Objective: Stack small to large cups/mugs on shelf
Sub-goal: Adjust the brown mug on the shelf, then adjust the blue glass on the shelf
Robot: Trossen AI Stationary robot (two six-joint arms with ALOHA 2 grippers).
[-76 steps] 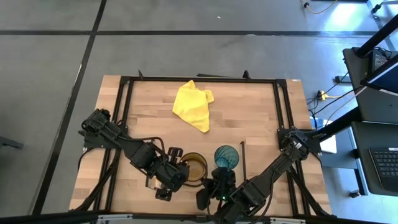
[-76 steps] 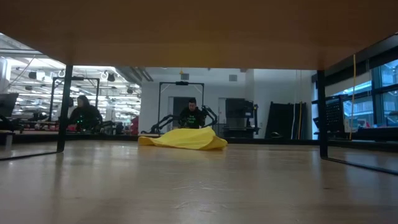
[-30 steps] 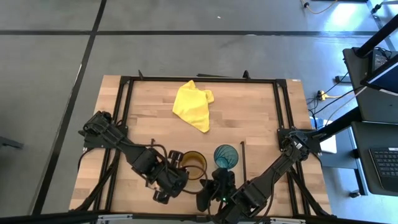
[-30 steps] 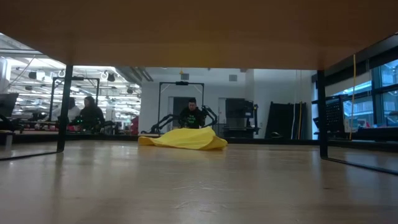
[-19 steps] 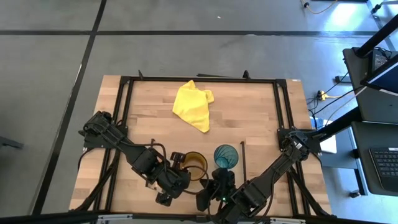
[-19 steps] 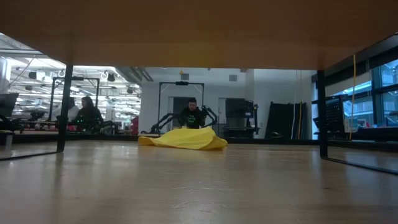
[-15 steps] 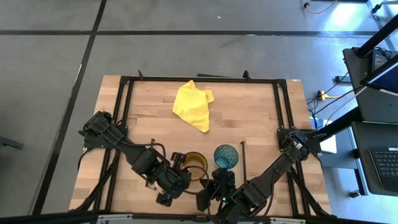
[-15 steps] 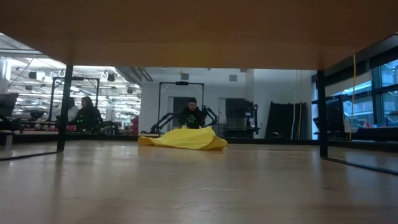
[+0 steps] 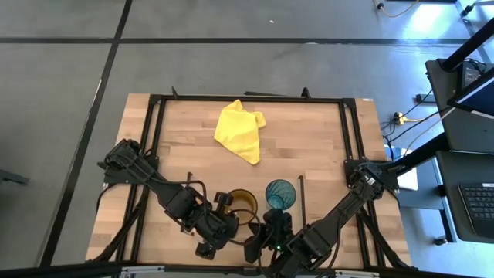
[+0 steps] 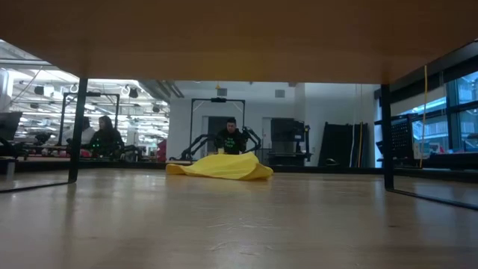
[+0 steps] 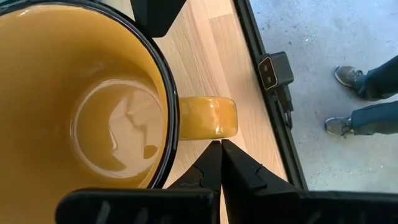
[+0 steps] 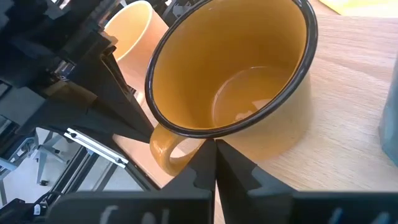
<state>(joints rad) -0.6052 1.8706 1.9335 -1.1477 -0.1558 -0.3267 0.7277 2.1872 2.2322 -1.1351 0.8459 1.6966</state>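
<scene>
Left gripper [image 11: 221,146] is pinched shut on nothing, its tips just beside the amber mug's [image 11: 93,112] handle. In the last few seconds this arm has shifted slightly toward the table's near edge. Right gripper [image 12: 214,144], also closed and empty, points at the same handle and has not moved. The small orange mug [image 12: 132,30] sits just left of the amber one. The teal tumbler [image 9: 282,193] stands beside them, in the same spot as before. Nothing looks stacked yet.
</scene>
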